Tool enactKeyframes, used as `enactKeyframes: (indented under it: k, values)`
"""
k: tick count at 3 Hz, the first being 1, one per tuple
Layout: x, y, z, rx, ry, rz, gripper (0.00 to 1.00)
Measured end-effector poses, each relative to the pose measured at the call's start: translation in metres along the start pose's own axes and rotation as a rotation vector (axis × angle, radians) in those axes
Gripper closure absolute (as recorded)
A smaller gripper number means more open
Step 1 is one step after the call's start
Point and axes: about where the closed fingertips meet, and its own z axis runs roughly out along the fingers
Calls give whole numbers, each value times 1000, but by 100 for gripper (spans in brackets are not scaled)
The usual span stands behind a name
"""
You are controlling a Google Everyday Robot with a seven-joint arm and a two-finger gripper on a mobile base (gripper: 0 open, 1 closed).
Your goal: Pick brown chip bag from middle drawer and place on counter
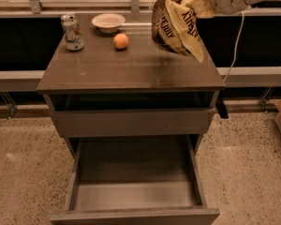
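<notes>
Currently the gripper point(202, 1) is at the upper right of the camera view, above the rear right part of the tabletop point(122, 71). It is clenched on the crumpled top of the brown chip bag point(175, 28). The bag hangs tilted and clear of the surface, its lower corner reaching toward the right edge. The middle drawer point(136, 193) stands pulled out below with its floor bare. The shallower drawer point(131, 122) above it is slightly ajar.

Assessment: the pick is complete and the step in hand is the placement.

Recommendations:
- Carry the bag a little left, inward from the right edge, so that it lands wholly on the slab.
- Lower until the bag's underside rests on the surface before letting go; a crinkly bag dropped from height may slide or tip over the edge.
- Keep well apart from the orange point(121, 41), the bowl point(107, 21) and the soda can point(73, 32) on the rear left.
- Withdraw straight upward so the fingers do not drag the bag.
</notes>
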Motion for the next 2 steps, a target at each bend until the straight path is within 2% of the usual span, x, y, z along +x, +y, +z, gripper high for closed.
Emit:
enactKeyframes:
  k: [1, 2]
  values:
    - [7, 7, 11, 32, 23, 9, 82]
    - [11, 16, 19, 30, 44, 7, 59]
